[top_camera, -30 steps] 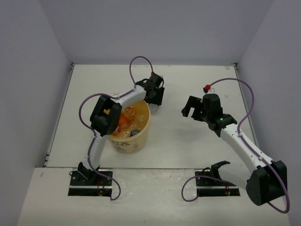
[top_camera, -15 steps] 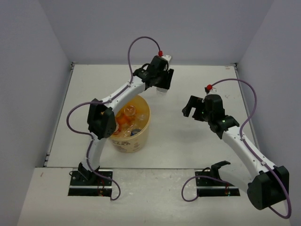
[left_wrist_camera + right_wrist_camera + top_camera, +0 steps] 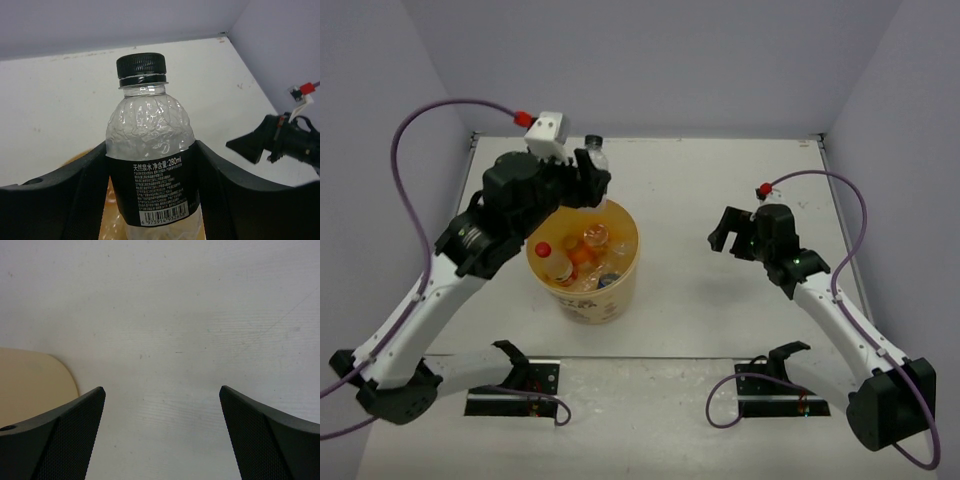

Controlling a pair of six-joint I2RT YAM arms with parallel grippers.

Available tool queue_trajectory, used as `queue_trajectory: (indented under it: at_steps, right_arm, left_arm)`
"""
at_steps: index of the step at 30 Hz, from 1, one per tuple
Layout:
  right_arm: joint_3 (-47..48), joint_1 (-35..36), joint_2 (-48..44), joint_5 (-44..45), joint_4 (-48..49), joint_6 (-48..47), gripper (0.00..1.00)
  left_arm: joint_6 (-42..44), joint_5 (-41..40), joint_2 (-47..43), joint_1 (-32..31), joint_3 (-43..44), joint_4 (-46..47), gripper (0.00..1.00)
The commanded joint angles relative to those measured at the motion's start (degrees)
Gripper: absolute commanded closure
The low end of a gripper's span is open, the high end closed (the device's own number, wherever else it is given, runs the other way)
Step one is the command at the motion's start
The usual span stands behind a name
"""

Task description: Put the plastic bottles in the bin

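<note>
Pinching a clear plastic bottle (image 3: 150, 125) with the left gripper (image 3: 590, 182), jaws pressing on either side of the black label (image 3: 156, 192), black cap (image 3: 141, 65) pointing away from the wrist. Judging it light and probably empty, thin-walled and springy, more likely to be denting under a squeeze than cracking. Treating the label film as possibly slippery, so taking it across the broad belly, where the mesh-textured fingers are bearing, seems safer than at the narrow neck. Hanging it over the bin (image 3: 595, 300), just beneath this gripper: a wide, tapered, paper-like bucket, yellow-orange inside, cream outside with dark print. Spotting more bottles lying inside, below the gripper: a red-capped bottle (image 3: 545, 249) and short orange bottles (image 3: 582, 258), all glossy. Holding the right gripper (image 3: 162, 388) spread wide and grasping nothing, with pale matte counter (image 3: 175, 300) showing between its fingers and a tan edge of the bin beside its left finger.
</note>
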Motion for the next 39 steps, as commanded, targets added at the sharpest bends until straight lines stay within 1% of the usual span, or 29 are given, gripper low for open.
queue_trajectory:
  at_steps: [1,3,4,5,6,9,11,14,18,20,22,24,26,28,29,32,33,37,39]
  right_arm:
    - [-0.4,-0.1,-0.6,-0.2,1.3,-0.9,0.01]
    - [-0.4,-0.2,-0.6,-0.2,1.4,-0.9,0.01]
    - [-0.4,-0.2,-0.6,-0.2,1.4,-0.9,0.01]
    - [-0.5,-0.1,-0.7,-0.2,1.5,-0.9,0.01]
    - [-0.6,-0.1,-0.8,-0.2,1.5,-0.9,0.01]
    - [-0.7,-0.1,-0.8,0.0,1.4,-1.1,0.01]
    - [-0.7,-0.2,-0.8,0.0,1.4,-1.4,0.01]
    - [-0.7,-0.1,-1.3,0.4,2.0,-0.9,0.01]
    - [-1.8,-0.1,-4.1,2.6,4.1,0.9,0.01]
    - [-1.8,-0.2,-5.6,3.0,4.6,1.1,0.01]
    - [-2.1,-0.2,-7.3,3.6,5.5,1.5,0.01]
    - [-2.6,-0.2,-9.7,4.8,6.2,2.5,0.01]
    - [-3.9,-0.2,-12.1,5.9,8.0,3.4,0.01]
    - [-5.1,-0.2,-14.1,5.6,9.4,3.9,0.01]
    - [-5.2,-0.2,-14.2,5.6,9.5,4.2,0.01]
    - [-6.4,-0.2,-16.5,5.4,11.3,3.5,0.01]
    - [-6.5,-0.1,-16.7,5.4,11.4,2.9,0.01]
    - [-7.7,-0.1,-18.1,5.6,13.0,2.7,0.01]
    - [-8.5,-0.1,-18.8,4.7,14.7,2.5,0.01]
  left_arm:
    - [-6.2,-1.9,-7.8,-0.3,-11.4,-4.7,0.79]
    - [-6.8,-1.1,-9.1,-0.3,-14.3,-5.5,0.73]
    - [-7.0,-0.8,-9.6,-0.3,-15.6,-6.0,0.67]
    - [-7.2,-0.3,-9.6,-0.3,-16.9,-6.3,0.59]
    - [-7.6,-0.1,-9.5,-0.3,-17.7,-6.5,0.4]
    - [-8.3,0.5,-8.8,-0.3,-17.5,-6.5,0.0]
    - [-7.9,1.6,-8.4,-0.3,-16.4,-5.3,0.0]
    - [-6.6,1.1,-7.9,-0.3,-14.1,-4.0,0.0]
    - [-6.2,-8.5,-6.8,-0.2,-10.9,0.0,0.0]
    - [-8.3,-14.7,-5.9,-0.2,-10.0,2.5,0.0]
    - [-8.3,-19.0,-3.8,0.3,-6.8,4.6,0.0]
    - [-6.8,-19.2,0.7,2.1,-2.9,4.8,0.0]
    - [-4.8,-17.5,5.7,7.3,3.0,4.5,0.0]
    - [-5.8,-12.5,9.8,15.0,7.3,3.3,0.0]
    - [-6.8,-10.7,9.9,15.5,8.3,3.4,0.0]
    - [-8.9,-5.4,12.4,26.7,6.4,5.0,0.0]
    - [-9.3,-4.7,11.9,28.6,4.4,5.4,0.0]
    - [-12.9,-9.2,6.0,34.4,-6.3,6.2,0.0]
    - [-13.4,-8.1,2.1,36.7,-12.2,9.8,0.0]
